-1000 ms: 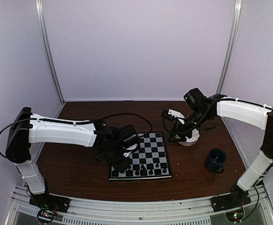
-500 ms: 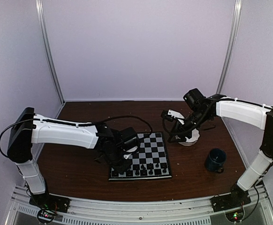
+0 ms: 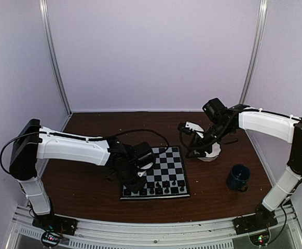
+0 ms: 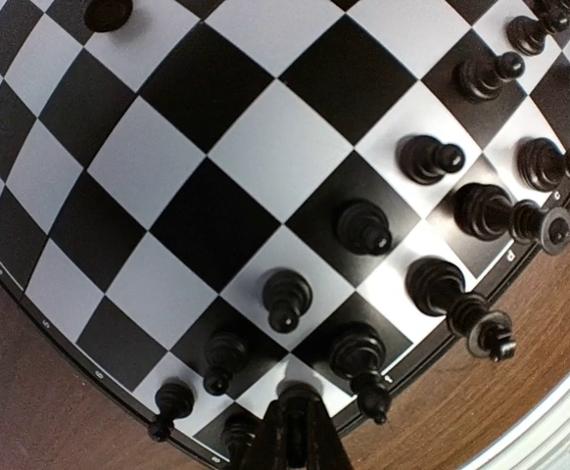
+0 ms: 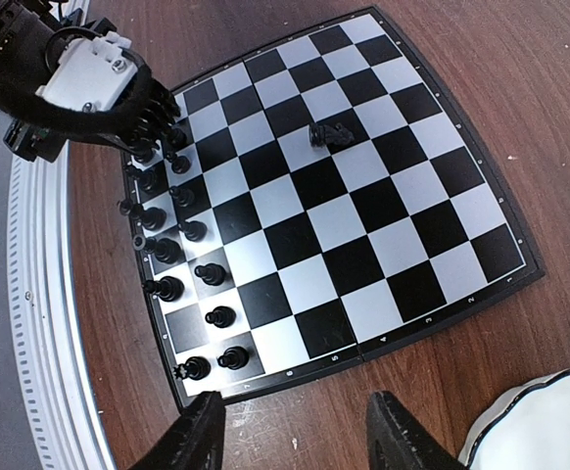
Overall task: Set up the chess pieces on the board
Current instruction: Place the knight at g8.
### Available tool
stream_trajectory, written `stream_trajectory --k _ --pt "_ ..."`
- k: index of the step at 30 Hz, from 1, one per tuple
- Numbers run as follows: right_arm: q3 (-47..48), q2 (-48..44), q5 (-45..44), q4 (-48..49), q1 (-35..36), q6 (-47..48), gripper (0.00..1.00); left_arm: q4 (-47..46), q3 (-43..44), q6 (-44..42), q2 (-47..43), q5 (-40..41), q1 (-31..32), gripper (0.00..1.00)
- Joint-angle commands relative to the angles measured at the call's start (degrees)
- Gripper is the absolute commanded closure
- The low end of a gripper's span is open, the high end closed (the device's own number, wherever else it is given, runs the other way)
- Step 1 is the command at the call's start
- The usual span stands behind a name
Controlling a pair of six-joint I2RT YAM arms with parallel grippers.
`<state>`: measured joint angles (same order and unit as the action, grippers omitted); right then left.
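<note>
From high behind the arms we overlook the whole table [image 3: 88, 171]. Our left wrist camera hangs close over the board [image 3: 164, 171] at its near-left corner; our right wrist camera sees the whole board from the far right.

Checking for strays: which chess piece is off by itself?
The lone piece out mid-board, apparently on its side; the other pieces stand in two rows along one edge of the board.

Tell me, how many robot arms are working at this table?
2. The left arm stretches to the near-left part of the board. The right arm bends over the white bowl, just right of the board's far corner. Nothing suggests a hidden third.
</note>
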<state>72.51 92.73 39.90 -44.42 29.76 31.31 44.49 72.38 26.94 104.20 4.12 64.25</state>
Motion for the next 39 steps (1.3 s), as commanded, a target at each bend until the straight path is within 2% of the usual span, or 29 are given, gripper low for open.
stream_trajectory --k 1,13,26,33,39 --pt "1.4 0.9 -0.6 -0.9 0.1 0.3 0.48 -1.9 -0.5 0.1 1.3 0.3 0.3 0.96" --pt "1.2 0.6 -0.6 -1.0 0.1 0.4 0.48 -0.4 -0.4 -0.1 0.6 0.2 0.3 0.92" --pt "1.1 0.5 -0.5 -1.0 0.1 0.6 0.48 0.7 -0.5 -0.5 -0.4 0.2 0.3 0.92" --pt "1.2 0.3 -0.5 -1.2 0.1 0.6 0.48 1.8 0.2 -0.4 -0.5 0.0 0.3 0.80" --pt "1.1 -0.3 -0.5 -1.2 0.1 0.6 0.48 6.0 4.1 -1.0 -3.6 0.9 0.4 0.75"
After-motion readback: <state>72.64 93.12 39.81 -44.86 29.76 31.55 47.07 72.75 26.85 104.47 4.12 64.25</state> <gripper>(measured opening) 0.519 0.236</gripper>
